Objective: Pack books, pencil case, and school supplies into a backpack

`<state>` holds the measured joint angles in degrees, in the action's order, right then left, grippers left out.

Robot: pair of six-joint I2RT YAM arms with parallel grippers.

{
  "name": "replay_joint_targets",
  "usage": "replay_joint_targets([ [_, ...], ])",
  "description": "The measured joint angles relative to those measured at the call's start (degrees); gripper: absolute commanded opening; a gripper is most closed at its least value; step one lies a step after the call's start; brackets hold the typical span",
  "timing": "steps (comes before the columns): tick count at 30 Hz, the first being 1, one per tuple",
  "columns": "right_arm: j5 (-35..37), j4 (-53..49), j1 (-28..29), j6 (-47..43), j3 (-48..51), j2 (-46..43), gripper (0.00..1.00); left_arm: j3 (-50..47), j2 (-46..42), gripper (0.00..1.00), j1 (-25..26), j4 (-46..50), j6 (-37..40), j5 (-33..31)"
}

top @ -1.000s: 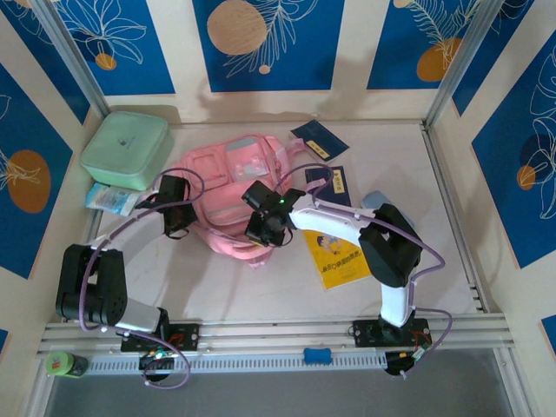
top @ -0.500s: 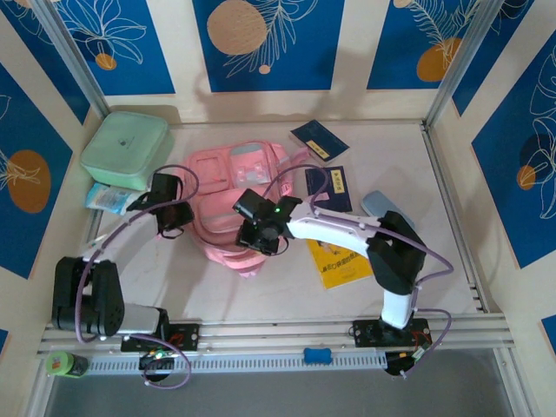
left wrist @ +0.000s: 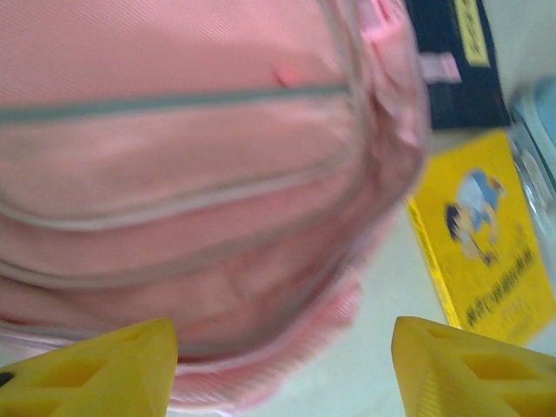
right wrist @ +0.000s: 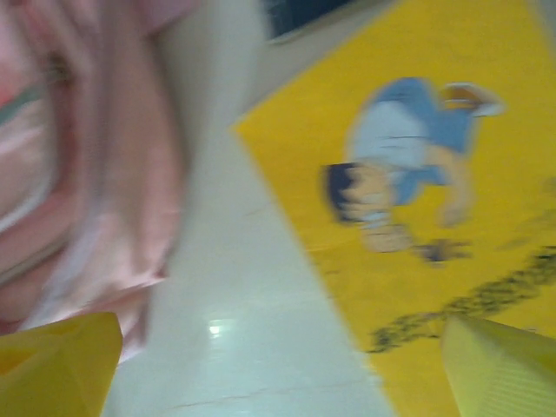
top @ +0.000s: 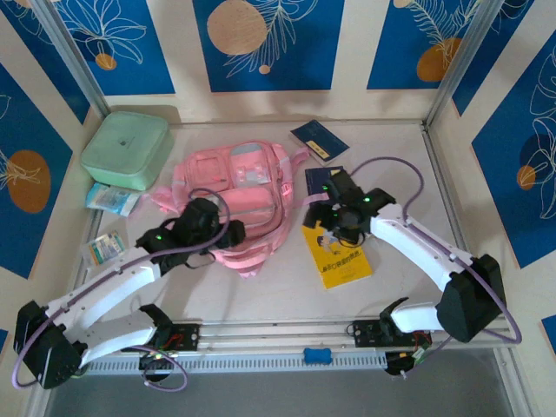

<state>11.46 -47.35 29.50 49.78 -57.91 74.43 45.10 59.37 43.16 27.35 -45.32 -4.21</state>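
The backpack lies flat at the middle of the table, clear front pockets facing up and straps trailing out to the left and right sides. Whether its main compartment is unzipped cannot be told, as the wrist views are blurred. The yellow book lies flat just right of the backpack, separated from it by a strip of bare table. The nearer navy book lies just beyond the yellow book's far edge, and the farther navy book sits alone nearer the far wall. None of the three is packed. The right gripper hovers over the yellow book's left edge, jaws spread wide with nothing between them. The left gripper sits at the backpack's near-left side, jaws likewise apart and empty, with the pink fabric straight ahead of them. Judgement: the step in hand is lifting the yellow book while the backpack is steadied. A thin paperback lying flat offers little to pinch, so the right gripper should descend at the left edge, over the bare strip, and work one finger under the cover. The left gripper should take the rim of the bag's opening, not a strap. A mint-green box and small packets lie well to the far left, away from the work.
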Motion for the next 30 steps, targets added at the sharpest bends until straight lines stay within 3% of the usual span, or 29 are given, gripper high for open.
replay_joint_targets([
  [5, -4.39, -0.22, -13.22, -5.68, 5.64, -2.71, 0.99, 0.9, 9.35, 0.72, 13.84, -7.61, -7.56, -3.98],
  [8, -7.54, 1.46, -19.76, -8.17, 7.39, -2.54, 0.99, 2.89, 16.96, 0.74, 19.04, -12.63, -11.06, -5.73],
  [12, -11.15, 4.96, -25.16, -9.57, 10.93, -1.31, 0.99, 6.23, 25.66, 0.76, 22.36, -18.45, -14.73, -6.4],
  [17, -12.63, 8.02, -25.64, -9.81, 13.7, 1.42, 0.99, 9.44, 32.96, 0.77, 24.2, -22.69, -18.25, -7.06],
  [24, -14.78, 12.22, -25.73, -9.44, 16.79, 3.45, 0.99, 9.81, 35.56, 0.76, 24.13, -23.82, -20.7, -8.52],
  [30, -17.16, 12.48, -21.07, -7.1, 19.45, 2.75, 0.99, 8.68, 36.5, 0.72, 22.64, -25.64, -22.18, -8.17],
])
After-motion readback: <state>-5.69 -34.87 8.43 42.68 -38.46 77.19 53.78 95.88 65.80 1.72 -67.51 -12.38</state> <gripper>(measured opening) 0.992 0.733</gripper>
